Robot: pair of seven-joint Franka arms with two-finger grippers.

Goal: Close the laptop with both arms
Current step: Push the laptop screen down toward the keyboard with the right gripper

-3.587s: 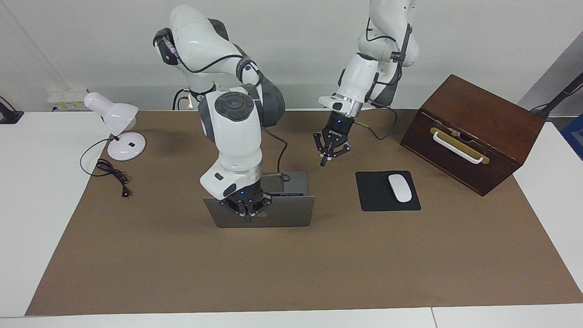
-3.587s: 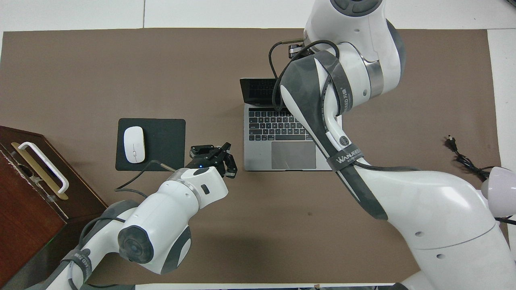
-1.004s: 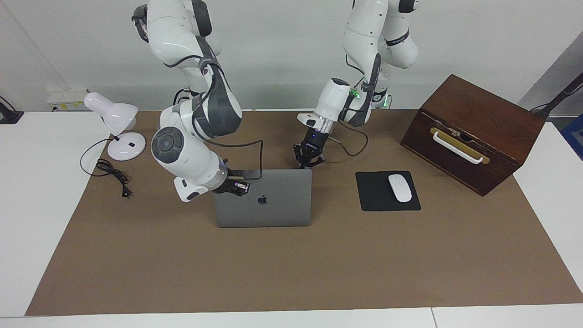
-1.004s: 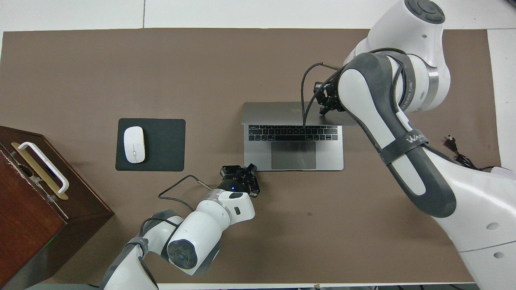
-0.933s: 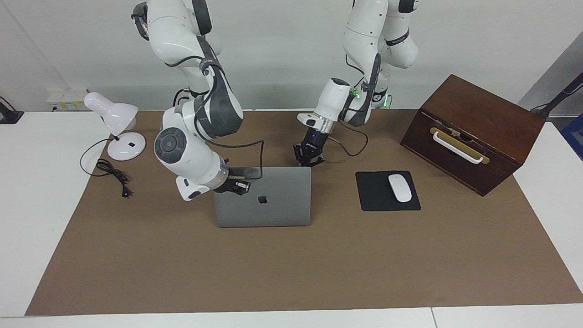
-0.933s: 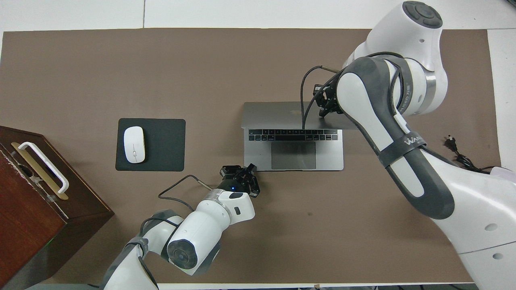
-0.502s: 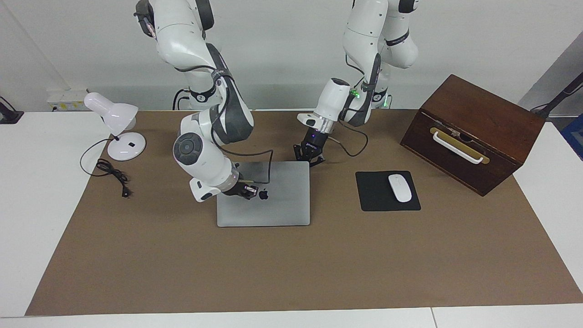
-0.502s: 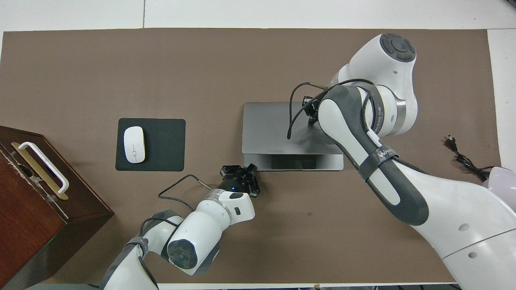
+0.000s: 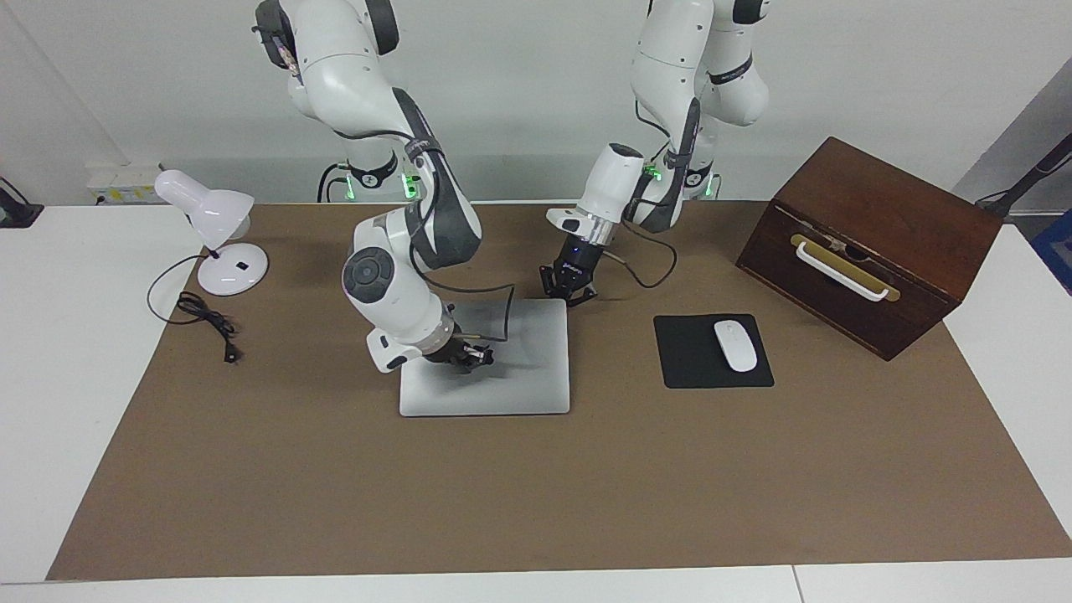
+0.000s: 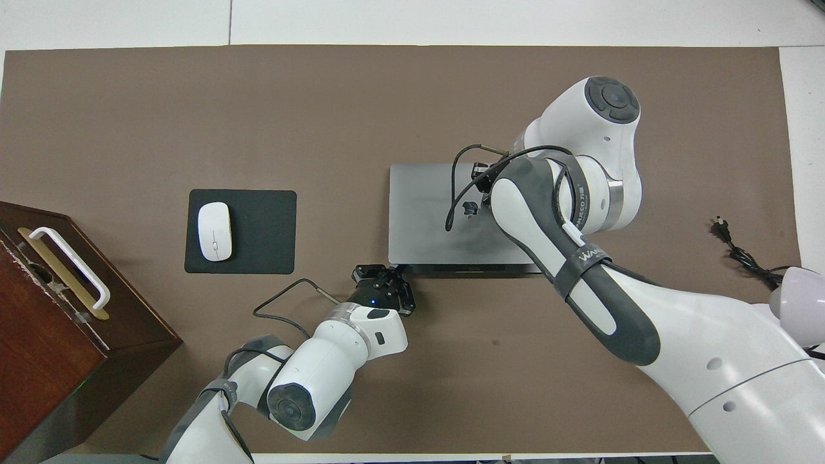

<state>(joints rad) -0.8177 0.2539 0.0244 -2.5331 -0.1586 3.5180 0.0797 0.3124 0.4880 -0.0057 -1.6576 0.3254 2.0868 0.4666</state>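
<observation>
Centrally on the counter (image 9: 754,502) lay the laptop (image 9: 519,377), lid down flat. Right gripper (image 9: 476,358), fingertips together and empty, rested on the lid. Left gripper (image 9: 569,289), likewise closed and empty, sat at the laptop's corner, at 1 o'clock in the facing view.
</observation>
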